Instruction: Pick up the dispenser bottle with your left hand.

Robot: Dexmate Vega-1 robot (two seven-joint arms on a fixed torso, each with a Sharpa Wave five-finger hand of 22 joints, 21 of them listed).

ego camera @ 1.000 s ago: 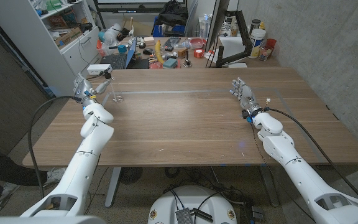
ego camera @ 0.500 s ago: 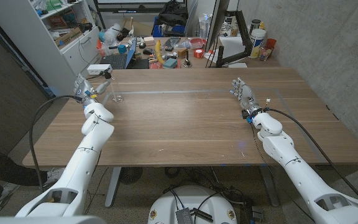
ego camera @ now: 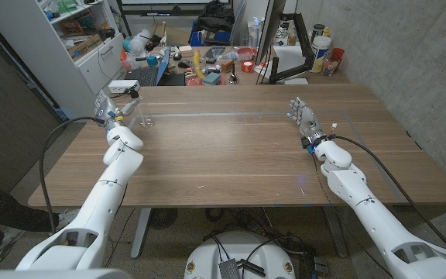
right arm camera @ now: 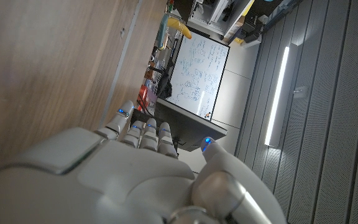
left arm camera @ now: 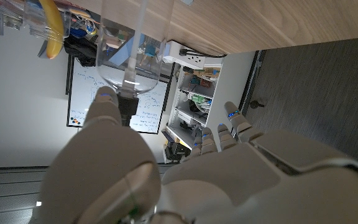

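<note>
Wooden table point(ego camera: 231, 147), cluttered shelves behind. Clear dispenser bottle point(ego camera: 140, 111) stands at the far left edge. My left hand point(ego camera: 107, 108) is just beside it, fingers apart, holding nothing. Still reaching; next I close around it. Right hand point(ego camera: 304, 118) idle, open.
</note>
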